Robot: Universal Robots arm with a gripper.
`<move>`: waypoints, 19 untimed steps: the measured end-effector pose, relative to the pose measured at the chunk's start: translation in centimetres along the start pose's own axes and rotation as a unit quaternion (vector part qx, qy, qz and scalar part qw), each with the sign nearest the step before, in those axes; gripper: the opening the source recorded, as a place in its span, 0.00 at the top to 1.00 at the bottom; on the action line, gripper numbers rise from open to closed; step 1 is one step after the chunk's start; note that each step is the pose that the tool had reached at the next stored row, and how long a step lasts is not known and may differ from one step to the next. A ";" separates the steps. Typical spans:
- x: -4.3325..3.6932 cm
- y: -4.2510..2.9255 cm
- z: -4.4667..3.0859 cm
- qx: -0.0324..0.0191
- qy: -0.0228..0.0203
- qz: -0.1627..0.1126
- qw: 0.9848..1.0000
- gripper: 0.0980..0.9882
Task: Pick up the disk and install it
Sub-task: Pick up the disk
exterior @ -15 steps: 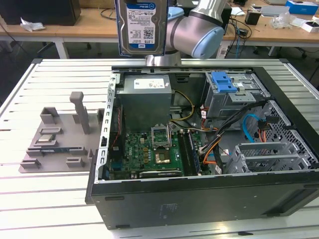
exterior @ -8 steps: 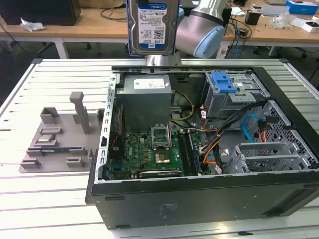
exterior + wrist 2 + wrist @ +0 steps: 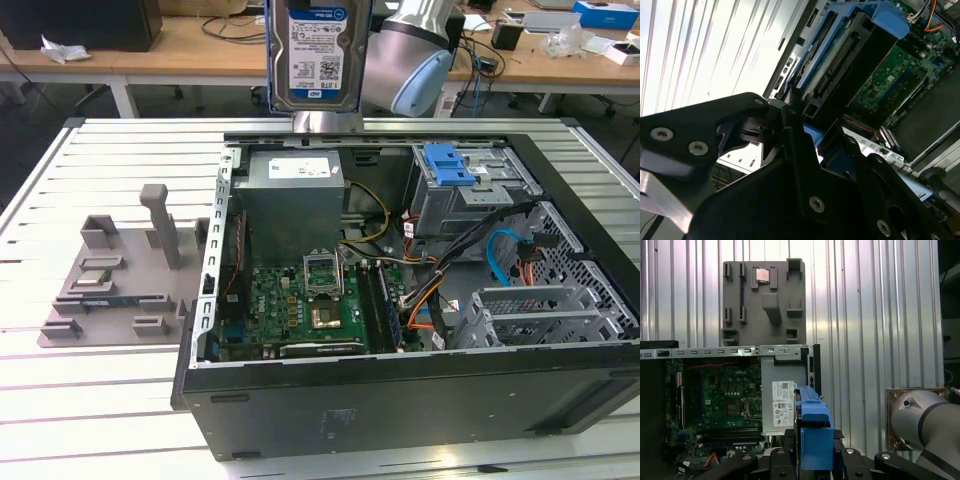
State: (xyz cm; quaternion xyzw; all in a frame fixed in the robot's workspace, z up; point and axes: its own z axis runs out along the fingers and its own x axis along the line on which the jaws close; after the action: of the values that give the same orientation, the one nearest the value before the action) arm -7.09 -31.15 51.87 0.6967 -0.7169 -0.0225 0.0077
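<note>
The pick-up looks done: the gripper (image 3: 812,452) grips the disk (image 3: 318,55) between its jaws, upright above the open computer case (image 3: 300,410) (over the power supply (image 3: 290,200)), so installing, I'd judge, calls for lining it up with the drive bay (image 3: 470,200).

A slatted metal table (image 3: 90,400) spans the foreground, with bright light glaring pale off its ribs. Behind it, a long wooden workbench (image 3: 190,48) on white legs (image 3: 122,98) carries loose cables, small boxes (image 3: 605,14) and crumpled white wrapping (image 3: 62,48). Dark floor (image 3: 30,135) shows beneath.
</note>
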 end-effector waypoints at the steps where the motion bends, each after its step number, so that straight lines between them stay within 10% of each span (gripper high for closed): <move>1: 0.17 -0.04 0.00 0.000 0.000 0.000 1.000 0.70; 19: 3.89 -0.82 -0.11 0.000 0.000 0.000 1.000 0.70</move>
State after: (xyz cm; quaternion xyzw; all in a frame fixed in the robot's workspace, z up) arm -6.38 -35.06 51.87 0.6967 -0.7169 -0.0225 0.0078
